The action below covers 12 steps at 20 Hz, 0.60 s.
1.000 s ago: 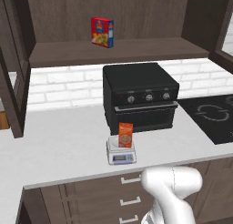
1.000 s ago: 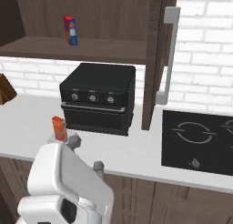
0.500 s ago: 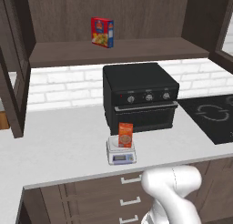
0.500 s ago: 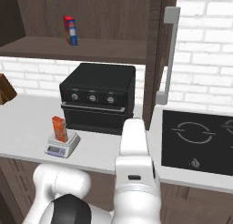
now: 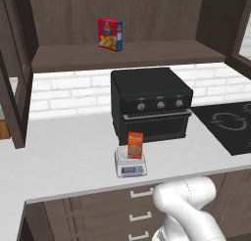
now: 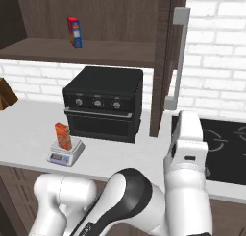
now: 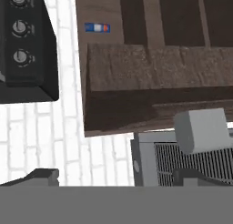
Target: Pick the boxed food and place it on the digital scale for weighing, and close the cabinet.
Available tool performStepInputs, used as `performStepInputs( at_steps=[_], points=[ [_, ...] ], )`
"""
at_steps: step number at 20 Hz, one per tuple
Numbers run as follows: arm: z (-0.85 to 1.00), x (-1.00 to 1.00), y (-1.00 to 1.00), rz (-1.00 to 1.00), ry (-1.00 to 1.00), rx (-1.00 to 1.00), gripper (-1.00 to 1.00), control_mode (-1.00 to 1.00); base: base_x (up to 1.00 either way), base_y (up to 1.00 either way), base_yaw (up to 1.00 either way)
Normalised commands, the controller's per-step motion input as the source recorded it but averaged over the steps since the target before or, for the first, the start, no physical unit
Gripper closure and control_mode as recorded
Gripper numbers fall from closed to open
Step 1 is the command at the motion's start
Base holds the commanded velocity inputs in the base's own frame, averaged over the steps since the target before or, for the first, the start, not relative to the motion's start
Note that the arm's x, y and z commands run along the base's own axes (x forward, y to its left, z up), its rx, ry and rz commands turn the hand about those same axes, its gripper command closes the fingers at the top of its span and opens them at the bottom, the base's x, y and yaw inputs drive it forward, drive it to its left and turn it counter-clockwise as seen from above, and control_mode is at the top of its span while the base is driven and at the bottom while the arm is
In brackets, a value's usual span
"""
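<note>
A small narrow orange-red box of food [image 5: 135, 145] stands upright on the square plate of a small white-grey digital scale [image 5: 131, 166], on a white counter [image 5: 68, 156] just in front of a large black oven [image 5: 149, 103]. That placement suggests the weighing step is done. The dark brown wooden wall cabinet door [image 6: 162, 62], with its long silver handle [image 6: 177, 57], stands open edge-on beside the oven. The white arm's two-finger gripper [image 7: 117, 176] faces this door, jaws spread wide and empty, probably lining up to push it closed. A wider red-and-blue box [image 5: 110, 34] sits on the cabinet shelf.
</note>
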Motion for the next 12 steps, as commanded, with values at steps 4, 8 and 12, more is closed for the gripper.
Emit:
performStepInputs(
  at_steps=[4,8,12],
  points=[
    [0.22,0.77,-0.2,0.02,0.0,0.12,-1.0,-1.0,0.0,0.0,0.0],
    [0.42,0.08,0.15,0.09,-0.12,0.08,-1.0,-1.0,0.0,0.0,0.0],
    [0.39,0.0,0.93,0.08,-0.13,0.01,-1.0,-1.0,0.0,0.0,0.0]
  ],
)
